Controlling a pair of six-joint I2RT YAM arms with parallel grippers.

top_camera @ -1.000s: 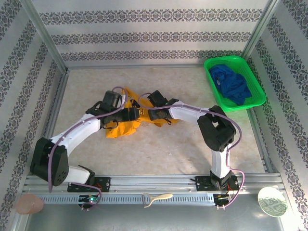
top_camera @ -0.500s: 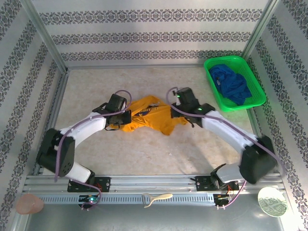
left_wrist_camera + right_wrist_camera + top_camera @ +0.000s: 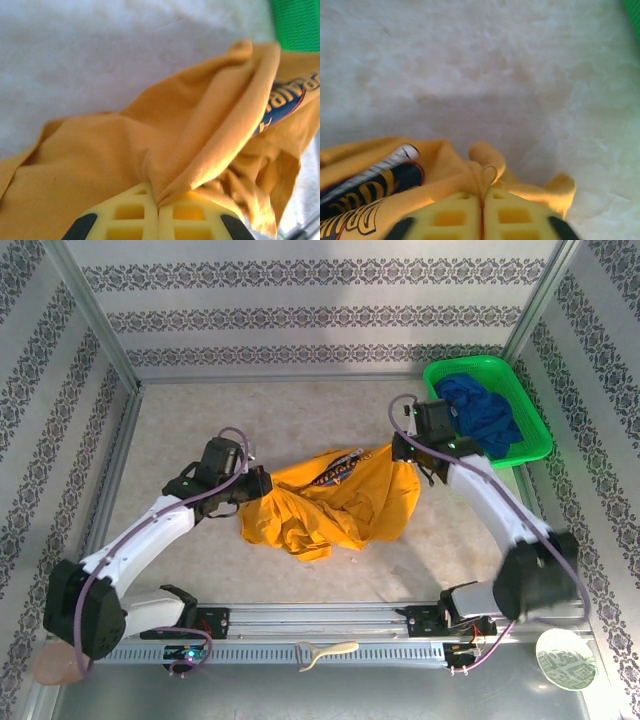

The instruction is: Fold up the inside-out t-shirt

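Pale speckled counter (image 3: 330, 570): bore everything listed. Mustard-yellow short-sleeved cotton t-shirt (image 3: 335, 502): slung mid-counter between both arms, dark print partly uppermost, lower folds bunched on the counter. Green plastic basket (image 3: 528, 405) holding a deep-blue cloth garment (image 3: 485, 420): far right corner, just beside the right arm. Left fingers (image 3: 130, 217) and right fingers (image 3: 512, 216): each clenched on a thin gathered fold of shirt. Risks, as judged: so slight a pinch might slip under tension, and the right arm might catch the basket. Wrist views gave the pinches close up; the top view gave the sag and the basket's nearness.
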